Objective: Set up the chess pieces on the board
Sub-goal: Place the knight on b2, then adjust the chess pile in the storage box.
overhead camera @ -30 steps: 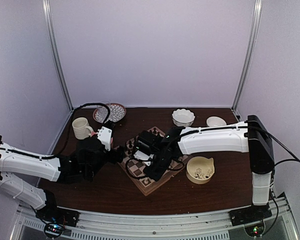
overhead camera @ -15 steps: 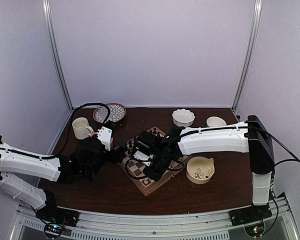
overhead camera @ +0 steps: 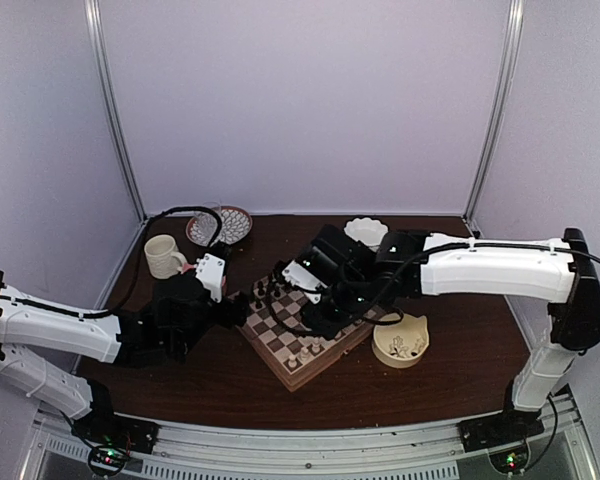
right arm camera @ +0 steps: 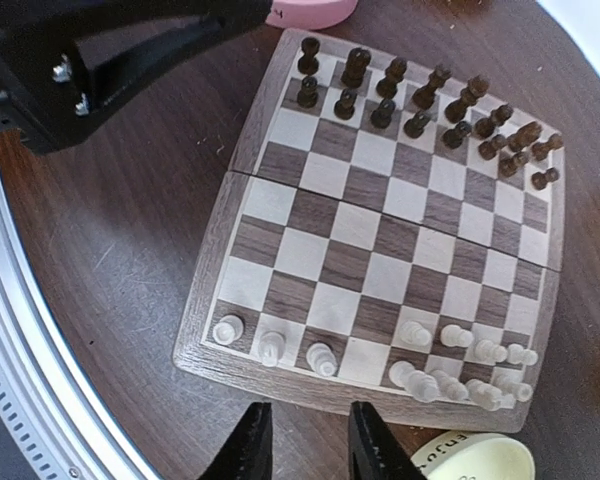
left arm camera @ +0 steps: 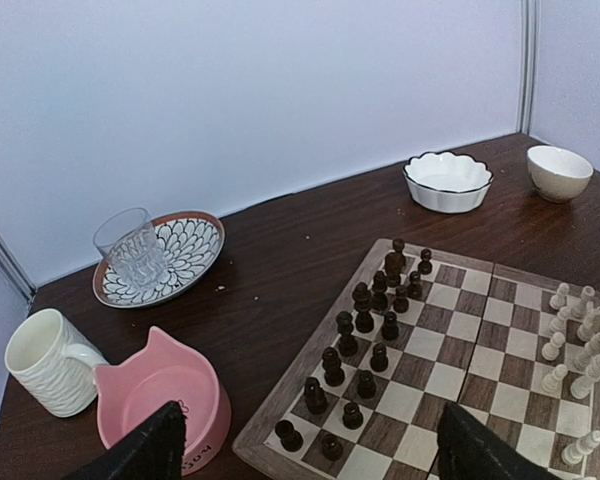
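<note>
The board (overhead camera: pixel 283 337) lies at the table's middle, turned diagonally; it also shows in the left wrist view (left arm camera: pixel 467 345) and the right wrist view (right arm camera: pixel 365 235). Cream-white chess pieces (right arm camera: pixel 270 346) stand along one edge: three spaced at one end, several crowded (right arm camera: pixel 460 370) at the other. They show in the left wrist view (left arm camera: pixel 570 350) too. Dark pieces (right arm camera: pixel 420 100) fill the two opposite rows. My right gripper (right arm camera: pixel 310 450) hangs above the board's white edge, open and empty. My left gripper (left arm camera: pixel 310 462) is open wide and empty, high beside the dark-piece corner.
A pink cat-shaped bowl (left arm camera: pixel 160 400), a white mug (left arm camera: pixel 50 360) and a patterned plate with a glass (left arm camera: pixel 160 255) lie left of the board. A scalloped bowl (left arm camera: pixel 447 180) and a small bowl (left arm camera: pixel 560 170) stand behind it. A cream bowl (overhead camera: pixel 400 340) is to its right.
My right arm has lifted, its gripper still above the board. The left arm has not moved.
</note>
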Tool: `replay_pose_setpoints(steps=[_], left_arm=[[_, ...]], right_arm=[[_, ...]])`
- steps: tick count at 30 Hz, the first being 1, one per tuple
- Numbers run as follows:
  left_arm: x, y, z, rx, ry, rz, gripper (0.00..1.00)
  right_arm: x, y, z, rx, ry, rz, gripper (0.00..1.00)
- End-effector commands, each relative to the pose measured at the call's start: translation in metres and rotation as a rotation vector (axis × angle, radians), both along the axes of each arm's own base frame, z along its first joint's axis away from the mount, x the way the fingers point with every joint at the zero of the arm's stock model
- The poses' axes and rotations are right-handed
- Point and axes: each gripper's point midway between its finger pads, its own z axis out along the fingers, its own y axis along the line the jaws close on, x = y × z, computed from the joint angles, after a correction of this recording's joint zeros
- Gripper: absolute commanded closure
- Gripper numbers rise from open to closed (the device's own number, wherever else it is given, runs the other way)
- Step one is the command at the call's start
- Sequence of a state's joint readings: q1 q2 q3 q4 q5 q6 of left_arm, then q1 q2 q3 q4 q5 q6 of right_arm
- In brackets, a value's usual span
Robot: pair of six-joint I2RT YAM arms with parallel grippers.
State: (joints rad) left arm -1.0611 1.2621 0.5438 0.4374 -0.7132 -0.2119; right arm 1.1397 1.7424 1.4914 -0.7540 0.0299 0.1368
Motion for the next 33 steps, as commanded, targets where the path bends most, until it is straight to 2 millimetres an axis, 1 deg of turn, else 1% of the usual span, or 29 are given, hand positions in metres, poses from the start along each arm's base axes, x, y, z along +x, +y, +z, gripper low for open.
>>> replay_pose_setpoints(steps=[1, 5, 6, 8, 11, 13, 16, 19, 23, 29, 33], left_arm=[[0.000, -0.009, 0.004, 0.036, 0.008, -0.044, 0.13], [-0.003, -0.017, 0.002, 0.051, 0.030, -0.092, 0.12], [-0.004, -0.020, 0.002, 0.051, 0.034, -0.106, 0.12], [-0.005, -0.024, 0.000, 0.051, 0.043, -0.129, 0.12], [-0.007, -0.027, -0.001, 0.067, 0.041, -0.156, 0.12], [-0.008, -0.029, -0.001, 0.075, 0.039, -0.170, 0.12], [-0.011, -0.033, -0.001, 0.070, 0.042, -0.201, 0.12], [-0.012, -0.033, -0.001, 0.066, 0.042, -0.204, 0.13], [-0.013, -0.033, 0.001, 0.061, 0.041, -0.209, 0.13], [-0.014, -0.032, 0.004, 0.053, 0.039, -0.210, 0.13], [-0.013, -0.031, 0.004, 0.054, 0.038, -0.206, 0.13]], right_arm=[[0.017, -0.031, 0.030, 0.020, -0.173, -0.097, 0.69], [0.026, -0.077, 0.028, 0.020, -0.231, -0.191, 0.63], [0.030, -0.089, 0.025, 0.027, -0.220, -0.221, 0.63], [0.034, -0.107, 0.014, 0.034, -0.188, -0.268, 0.63], [0.041, -0.138, -0.015, 0.007, -0.146, -0.354, 0.65], [0.044, -0.155, -0.036, -0.008, -0.110, -0.404, 0.66], [0.048, -0.171, -0.060, -0.012, -0.062, -0.462, 0.66], [0.052, -0.177, -0.072, 0.002, -0.024, -0.488, 0.65], [0.057, -0.185, -0.089, -0.032, 0.014, -0.521, 0.65], [0.054, -0.180, -0.110, -0.038, 0.107, -0.505, 0.64], [0.053, -0.176, -0.119, -0.055, 0.143, -0.493, 0.63]])
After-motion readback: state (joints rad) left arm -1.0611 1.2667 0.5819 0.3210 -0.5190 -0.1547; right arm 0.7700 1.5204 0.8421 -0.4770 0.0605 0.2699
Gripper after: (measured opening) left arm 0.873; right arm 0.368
